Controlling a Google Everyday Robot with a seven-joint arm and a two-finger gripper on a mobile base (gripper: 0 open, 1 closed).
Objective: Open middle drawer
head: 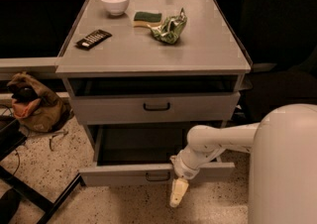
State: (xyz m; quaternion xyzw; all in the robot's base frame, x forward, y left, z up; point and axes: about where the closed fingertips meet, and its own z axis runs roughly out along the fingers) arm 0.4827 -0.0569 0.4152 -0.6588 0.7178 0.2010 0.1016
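Camera view: the gripper (179,193) hangs pointing down near the floor, jaws open, holding nothing; the middle drawer (124,173) stands pulled out, its front between the jaws, its handle (157,176) up and left of them, not touching; the top drawer (198,108) sits higher; farther above, the cabinet top (208,49) bears a bowl (115,2), sponge (147,17), crumpled bag (169,28) and a flat dark object (93,38).
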